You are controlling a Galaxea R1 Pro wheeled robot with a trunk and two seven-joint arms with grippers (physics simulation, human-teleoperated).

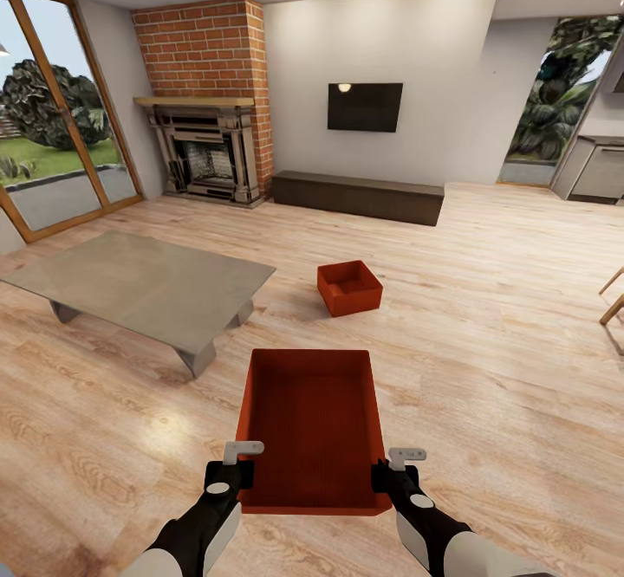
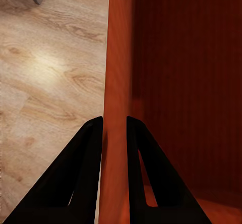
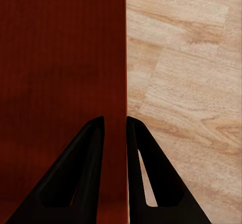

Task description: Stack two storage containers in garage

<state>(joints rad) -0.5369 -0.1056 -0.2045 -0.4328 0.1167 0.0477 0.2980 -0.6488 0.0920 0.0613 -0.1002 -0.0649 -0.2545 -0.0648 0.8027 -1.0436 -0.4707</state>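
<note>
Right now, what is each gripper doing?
Left gripper: shut on the left wall of the near red-orange open-topped rectangular container.
Right gripper: shut on that container's right wall.

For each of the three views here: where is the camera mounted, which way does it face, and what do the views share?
Head: on the robot's head, looking forward and down; both arms, near container, far container, low table.
Left wrist: along left gripper, straddling the container's wall.
Right wrist: along right gripper, straddling the opposite wall.
Shared: the near container, wood floor.

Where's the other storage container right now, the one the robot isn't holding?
In the head view, the second storage container sits on the wood floor mid-room, right of the low grey table, before the dark bench.
</note>
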